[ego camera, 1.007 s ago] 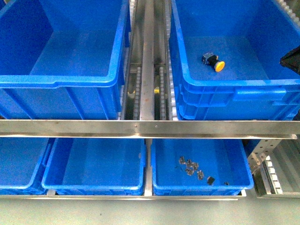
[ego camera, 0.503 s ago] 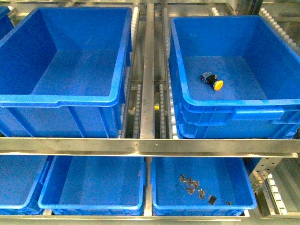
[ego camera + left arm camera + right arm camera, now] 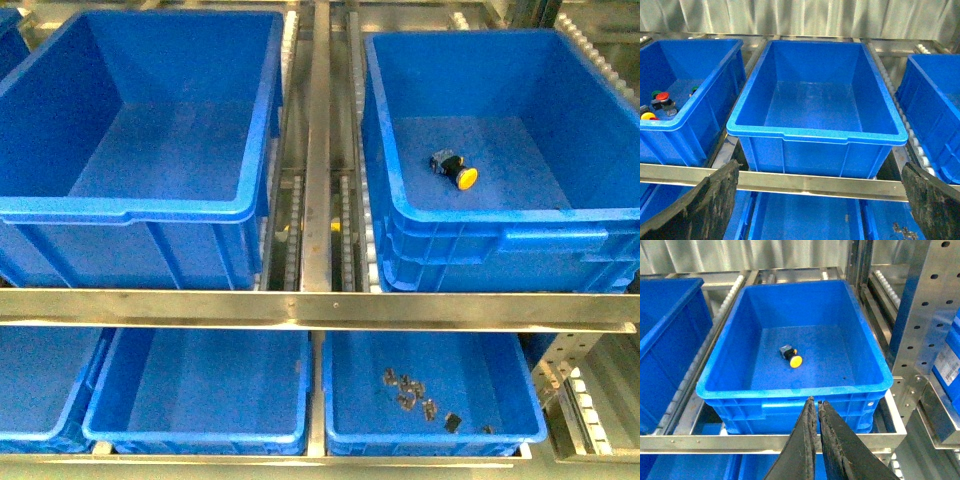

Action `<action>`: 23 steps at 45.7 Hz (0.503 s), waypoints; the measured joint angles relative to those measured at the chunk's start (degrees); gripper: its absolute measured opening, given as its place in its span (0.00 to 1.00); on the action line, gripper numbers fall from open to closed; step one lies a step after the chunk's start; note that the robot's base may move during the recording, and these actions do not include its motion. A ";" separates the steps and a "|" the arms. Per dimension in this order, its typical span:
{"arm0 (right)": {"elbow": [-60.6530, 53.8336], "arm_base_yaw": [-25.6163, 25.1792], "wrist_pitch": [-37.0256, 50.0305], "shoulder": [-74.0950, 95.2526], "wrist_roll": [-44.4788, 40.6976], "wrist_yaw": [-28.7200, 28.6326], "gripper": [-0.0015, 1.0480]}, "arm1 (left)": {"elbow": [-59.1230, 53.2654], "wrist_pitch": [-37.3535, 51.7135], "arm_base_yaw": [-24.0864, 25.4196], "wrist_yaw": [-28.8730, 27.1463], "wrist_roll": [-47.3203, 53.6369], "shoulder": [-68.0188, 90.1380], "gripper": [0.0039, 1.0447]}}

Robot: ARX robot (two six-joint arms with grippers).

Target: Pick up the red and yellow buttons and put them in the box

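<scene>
Nearby, a single-rimmed blue bin [image 3: 130, 210] flanked the box [image 3: 500, 215]; inside lay one yellow button [image 3: 455, 171] on its side. The left gripper [image 3: 820, 167] gaped; the right gripper [image 3: 816, 402] was pinched together.

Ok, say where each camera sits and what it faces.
Front: on the body, looking down at the rack, bin left, box right; no arm shows.
Left wrist: on the left arm, facing the bin; its spread fingers show.
Right wrist: on the right arm, facing the box; its shut fingers show.
Front and right wrist share the yellow button in the box.
</scene>
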 joint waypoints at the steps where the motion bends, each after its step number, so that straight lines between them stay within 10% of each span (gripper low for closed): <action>1: -0.20 0.00 -0.68 -0.94 0.00 0.00 0.03 | 0.00 0.00 0.00 0.00 0.00 0.00 0.92; 23: -1.62 0.00 -18.18 -21.31 0.00 0.02 0.03 | 0.00 -0.02 0.00 0.00 0.00 0.00 0.92</action>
